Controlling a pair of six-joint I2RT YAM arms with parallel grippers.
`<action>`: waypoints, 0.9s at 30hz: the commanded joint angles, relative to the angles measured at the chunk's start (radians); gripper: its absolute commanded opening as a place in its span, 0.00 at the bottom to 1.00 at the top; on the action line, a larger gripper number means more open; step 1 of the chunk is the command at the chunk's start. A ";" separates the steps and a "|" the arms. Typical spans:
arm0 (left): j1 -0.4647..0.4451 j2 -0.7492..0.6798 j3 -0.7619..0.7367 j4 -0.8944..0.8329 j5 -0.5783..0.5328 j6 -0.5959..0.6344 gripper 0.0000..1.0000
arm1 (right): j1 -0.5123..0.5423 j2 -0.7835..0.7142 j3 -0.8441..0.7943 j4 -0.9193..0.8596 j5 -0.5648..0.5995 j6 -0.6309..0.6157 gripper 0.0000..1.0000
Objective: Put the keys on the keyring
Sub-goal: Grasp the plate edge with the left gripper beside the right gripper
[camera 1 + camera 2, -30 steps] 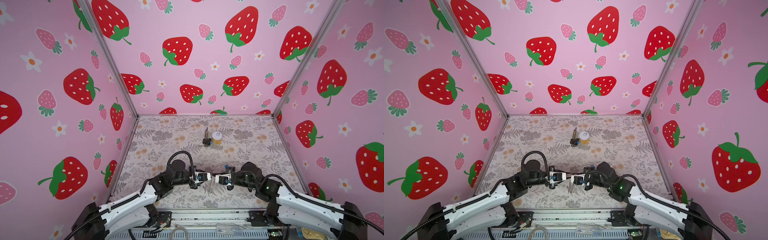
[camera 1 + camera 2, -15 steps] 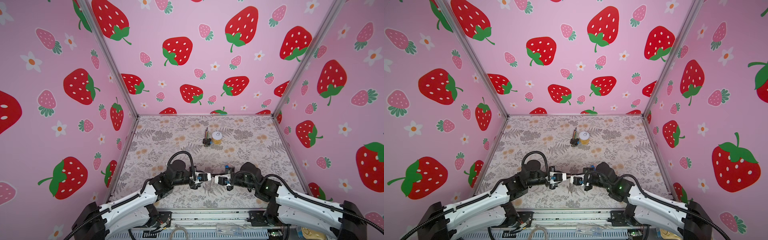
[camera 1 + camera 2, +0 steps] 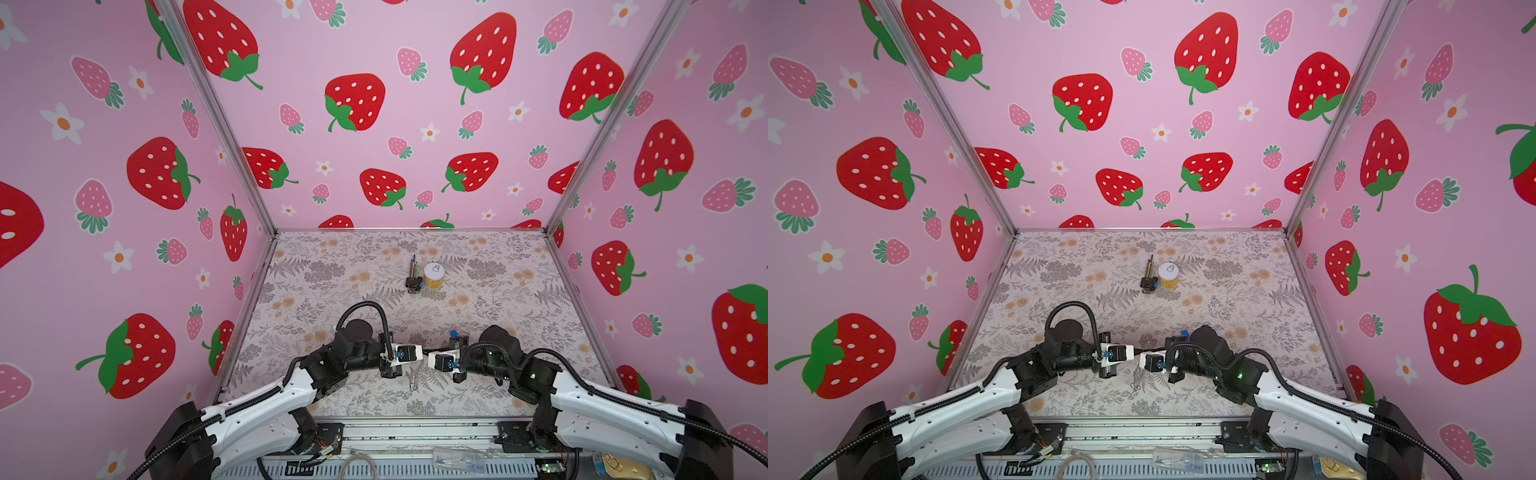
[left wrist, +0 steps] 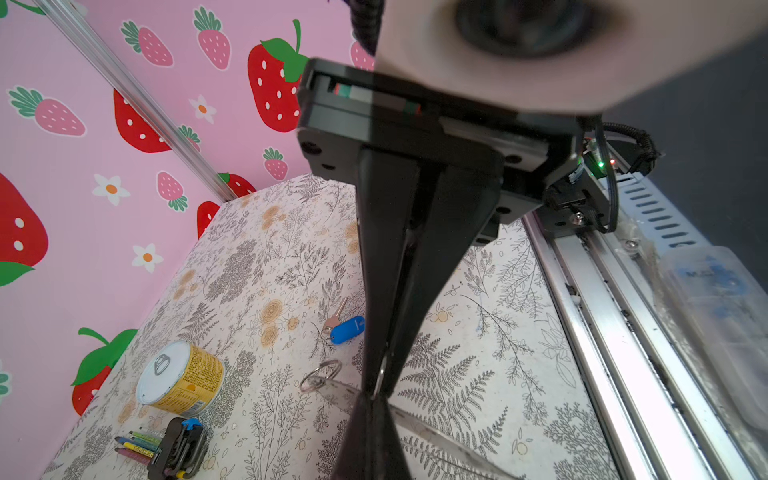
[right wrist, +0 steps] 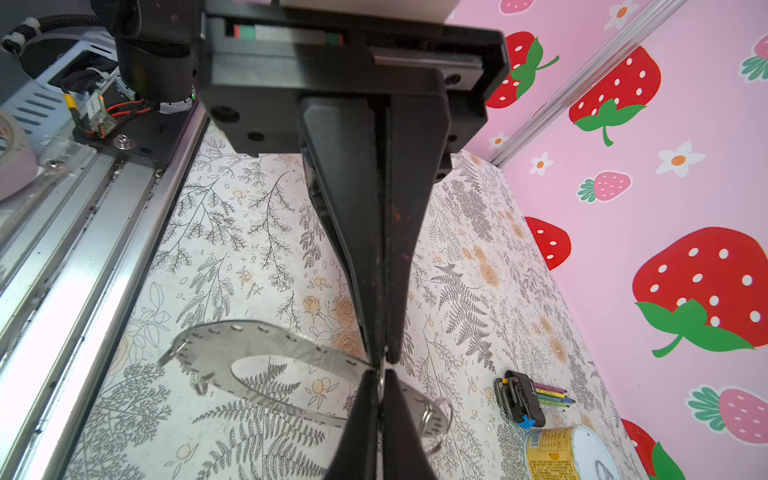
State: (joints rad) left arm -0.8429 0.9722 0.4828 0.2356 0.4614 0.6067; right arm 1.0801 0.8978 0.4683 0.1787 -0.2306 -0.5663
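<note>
Left hand [image 4: 379, 386]: pinched onto the keyring [image 5: 266, 345] rim.
Right hand [image 5: 382, 360]: closed on the keyring rim.
Method: keyring is best held level while keys [image 4: 347, 330], lying on the worktop [image 4: 498, 332], are fetched.

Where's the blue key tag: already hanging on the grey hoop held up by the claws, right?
No. The blue key tag lies flat on the table, apart from the grey hoop, not hanging on it; the left wrist view shows this.
</note>
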 commanded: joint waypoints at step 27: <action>0.001 -0.047 -0.009 0.124 0.062 -0.045 0.00 | 0.008 -0.149 -0.050 0.022 0.016 0.157 0.25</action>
State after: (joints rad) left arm -0.8436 0.9379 0.4702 0.3168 0.4911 0.5518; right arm 1.0847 0.7452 0.4168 0.1333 -0.1635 -0.4332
